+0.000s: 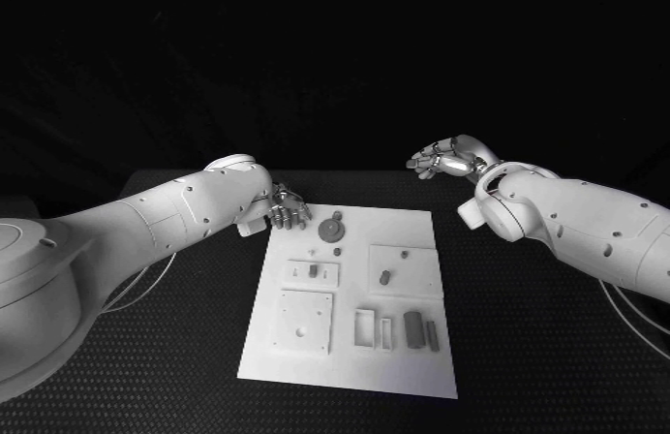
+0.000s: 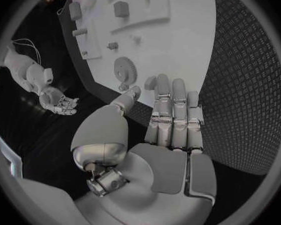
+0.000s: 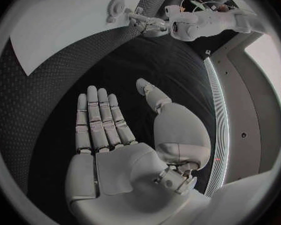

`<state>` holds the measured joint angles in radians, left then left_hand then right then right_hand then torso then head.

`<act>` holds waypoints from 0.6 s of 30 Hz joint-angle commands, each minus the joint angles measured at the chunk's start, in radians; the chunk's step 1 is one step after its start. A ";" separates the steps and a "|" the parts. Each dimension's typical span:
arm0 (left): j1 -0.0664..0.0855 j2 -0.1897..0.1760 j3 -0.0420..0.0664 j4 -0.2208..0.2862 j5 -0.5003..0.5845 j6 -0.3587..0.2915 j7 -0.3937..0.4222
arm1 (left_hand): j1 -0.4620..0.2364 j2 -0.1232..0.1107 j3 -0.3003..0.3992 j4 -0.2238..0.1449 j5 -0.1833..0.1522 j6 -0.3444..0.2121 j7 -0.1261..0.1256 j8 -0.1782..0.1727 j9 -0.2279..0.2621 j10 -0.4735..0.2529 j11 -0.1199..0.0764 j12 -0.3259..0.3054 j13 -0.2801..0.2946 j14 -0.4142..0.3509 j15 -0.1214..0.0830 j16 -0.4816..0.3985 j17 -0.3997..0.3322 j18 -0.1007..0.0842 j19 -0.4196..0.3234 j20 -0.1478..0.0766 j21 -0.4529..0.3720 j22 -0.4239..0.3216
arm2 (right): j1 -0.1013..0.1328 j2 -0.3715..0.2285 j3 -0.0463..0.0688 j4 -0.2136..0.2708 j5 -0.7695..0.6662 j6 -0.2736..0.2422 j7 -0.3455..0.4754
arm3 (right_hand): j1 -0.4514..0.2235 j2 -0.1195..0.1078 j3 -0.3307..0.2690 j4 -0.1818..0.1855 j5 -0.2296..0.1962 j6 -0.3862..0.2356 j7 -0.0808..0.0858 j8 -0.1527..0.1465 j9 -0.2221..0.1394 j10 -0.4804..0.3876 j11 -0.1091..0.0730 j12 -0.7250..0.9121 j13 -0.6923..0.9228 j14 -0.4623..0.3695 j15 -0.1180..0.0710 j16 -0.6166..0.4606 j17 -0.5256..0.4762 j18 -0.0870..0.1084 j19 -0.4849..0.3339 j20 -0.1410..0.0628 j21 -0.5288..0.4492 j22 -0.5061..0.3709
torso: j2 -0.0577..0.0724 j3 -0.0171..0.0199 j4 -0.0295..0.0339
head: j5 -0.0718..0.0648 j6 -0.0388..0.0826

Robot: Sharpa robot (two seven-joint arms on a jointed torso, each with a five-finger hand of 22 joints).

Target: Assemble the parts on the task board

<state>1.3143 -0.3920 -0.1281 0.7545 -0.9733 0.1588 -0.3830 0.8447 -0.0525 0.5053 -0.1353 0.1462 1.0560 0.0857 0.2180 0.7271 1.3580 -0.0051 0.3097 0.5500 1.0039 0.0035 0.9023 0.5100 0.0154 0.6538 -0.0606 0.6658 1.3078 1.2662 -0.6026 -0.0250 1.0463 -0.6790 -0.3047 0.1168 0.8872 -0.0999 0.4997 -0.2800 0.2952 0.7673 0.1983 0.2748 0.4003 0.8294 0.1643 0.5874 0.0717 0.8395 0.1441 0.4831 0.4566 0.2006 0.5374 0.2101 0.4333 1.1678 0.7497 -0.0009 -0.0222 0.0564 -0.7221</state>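
A black worktop [image 1: 182, 356] with a fine dimpled texture carries everything; the room behind it is dark and nothing can be made out there.

On the left, the left hand [image 1: 287, 208] hangs at the far left corner of the task board [image 1: 350, 371], its fingertips at or just past the board's edge. In the left wrist view its fingers [image 2: 173, 105] are straight and side by side, the thumb spread off to one side, and nothing lies in the palm: the hand is part open and holds nothing.

The task board lies flat in the middle of the worktop. Near its far left corner, just beside the left hand, lies a round gear [image 1: 332, 228]. Behind the middle of the board sit two raised oblong plates side by side: the left plate [image 1: 313, 273] bears a small upright peg, the right plate [image 1: 405, 265] a short dark part [image 1: 384, 278]. Toward the near edge is a larger square block [image 1: 306, 322], then narrow slots with two dark bars [image 1: 413, 328] lying in a row.

On the right, the right hand [image 1: 442, 160] is raised beyond the board's far right corner, well apart from it. Its fingers [image 3: 98, 116] are stretched out, the palm bare: part open, holding nothing.
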 commanded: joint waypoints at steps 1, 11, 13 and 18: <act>0.000 0.001 0.001 0.001 0.013 0.023 0.011 | 0.002 0.008 0.000 -0.007 0.004 0.007 0.002 0.005 0.000 -0.001 -0.006 0.007 0.001 0.001 -0.006 0.004 0.000 -0.015 0.000 -0.025 -0.003 0.011 | 0.000 0.001 0.001 0.001 0.001 0.013 0.009 | -0.012 0.000 0.004 0.002 0.005 -0.002 0.022 0.005 -0.002 0.006 0.000 -0.002 -0.002 -0.001 0.008 -0.006 -0.001 -0.006 -0.005 0.003 -0.006 0.001 | 0.000 -0.0001 -0.0002 | 0.000 -0.001; 0.000 0.000 0.001 -0.003 0.024 0.025 0.010 | 0.004 0.012 0.002 -0.018 0.004 0.010 0.001 0.008 -0.001 0.000 -0.007 0.009 0.002 0.002 -0.007 0.005 -0.001 -0.015 0.002 -0.025 -0.003 0.010 | 0.000 0.002 0.001 0.000 0.001 0.013 0.009 | -0.013 0.000 0.004 0.002 0.005 -0.002 0.022 0.005 -0.002 0.006 0.000 -0.002 -0.002 -0.001 0.008 -0.005 -0.001 -0.006 -0.005 0.003 -0.006 0.002 | 0.000 0.0003 -0.0002 | 0.000 -0.003; 0.000 0.000 0.001 -0.003 0.028 0.028 0.010 | 0.004 0.013 0.003 -0.019 0.004 0.011 0.001 0.008 -0.001 0.000 -0.007 0.010 0.002 0.002 -0.007 0.006 -0.001 -0.015 0.003 -0.025 -0.003 0.010 | 0.000 0.002 0.001 0.000 0.001 0.013 0.009 | -0.013 0.000 0.004 0.002 0.005 -0.002 0.022 0.006 -0.002 0.006 0.000 -0.002 -0.002 -0.001 0.008 -0.005 -0.001 -0.006 -0.005 0.003 -0.006 0.002 | 0.000 0.0003 -0.0001 | 0.000 -0.003; 0.000 0.001 0.001 -0.003 0.031 0.030 0.011 | 0.004 0.016 0.004 -0.023 0.004 0.012 0.000 0.009 -0.001 0.001 -0.007 0.011 0.002 0.002 -0.007 0.006 -0.001 -0.015 0.003 -0.026 -0.003 0.010 | 0.000 0.003 0.001 -0.001 0.001 0.013 0.009 | -0.013 0.000 0.004 0.002 0.005 -0.002 0.022 0.006 -0.002 0.006 0.000 -0.002 -0.002 -0.001 0.008 -0.005 -0.001 -0.006 -0.005 0.003 -0.007 0.003 | 0.000 0.0003 0.0000 | 0.000 -0.004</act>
<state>1.3143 -0.3929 -0.1277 0.7510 -0.9571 0.1706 -0.3825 0.8487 -0.0486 0.5096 -0.1505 0.1462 1.0630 0.0856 0.2218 0.7270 1.3580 -0.0051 0.3144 0.5508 1.0040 0.0035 0.9023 0.5100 0.0155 0.6538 -0.0606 0.6658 1.3078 1.2662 -0.6013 -0.0250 1.0456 -0.6788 -0.3044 0.1168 0.8873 -0.0999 0.4997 -0.2800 0.2951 0.7673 0.1983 0.2748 0.3994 0.8294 0.1643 0.5874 0.0710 0.8395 0.1441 0.4831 0.4567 0.2006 0.5374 0.2102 0.4333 1.1691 0.7496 -0.0005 -0.0223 0.0564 -0.7258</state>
